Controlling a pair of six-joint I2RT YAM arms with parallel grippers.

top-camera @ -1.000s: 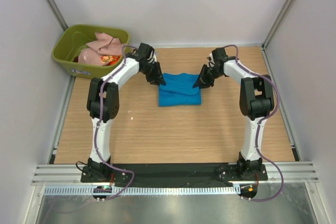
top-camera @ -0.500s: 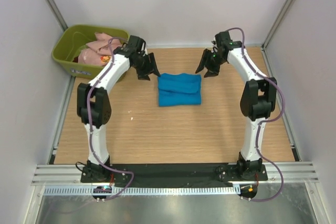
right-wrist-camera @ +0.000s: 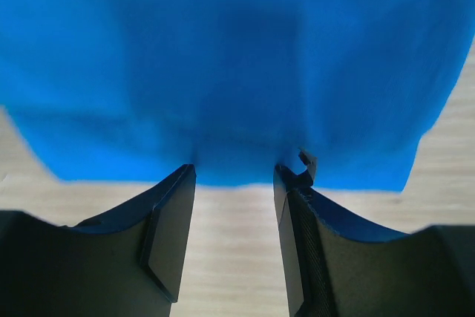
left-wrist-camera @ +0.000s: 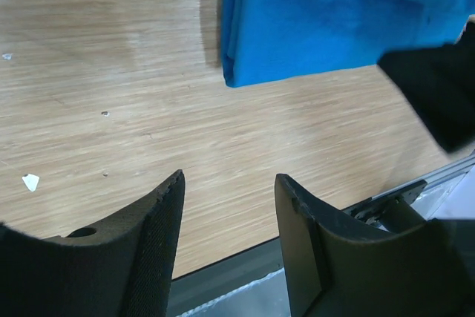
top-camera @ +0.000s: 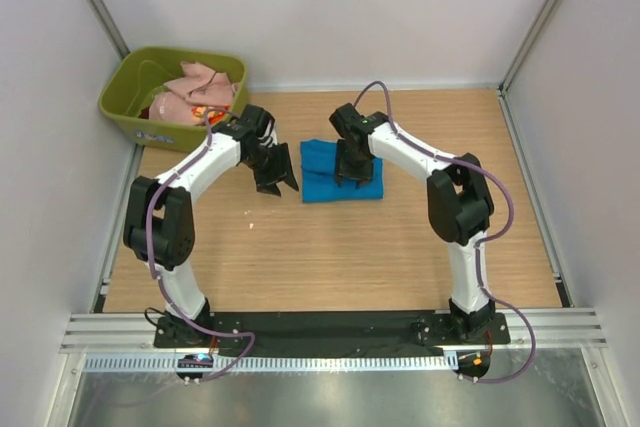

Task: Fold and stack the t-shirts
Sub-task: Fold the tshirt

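Observation:
A bright blue t-shirt [top-camera: 327, 179] lies folded in a rectangle at the middle of the wooden table. My right gripper [top-camera: 352, 175] hovers over it, open; in the right wrist view its tips [right-wrist-camera: 234, 172] sit at the edge of the blue cloth [right-wrist-camera: 237, 57] with nothing between them. My left gripper [top-camera: 279, 185] is just left of the shirt, open and empty [left-wrist-camera: 231, 180], with the shirt's corner [left-wrist-camera: 326, 20] ahead of it. A pale pink t-shirt [top-camera: 196, 83] and a red-orange patterned one [top-camera: 207, 113] lie crumpled in the tub.
The olive-green plastic tub [top-camera: 122, 107] stands at the table's far left corner, against the wall. White walls close in the left, back and right sides. A metal rail [top-camera: 330, 347] runs along the near edge. Small white specks [left-wrist-camera: 30, 181] lie on the wood.
Both grippers have opened and let go of the blue shirt's far corners. The left one pulled back, then moved beside the shirt's left edge. The right one swung left over the shirt.

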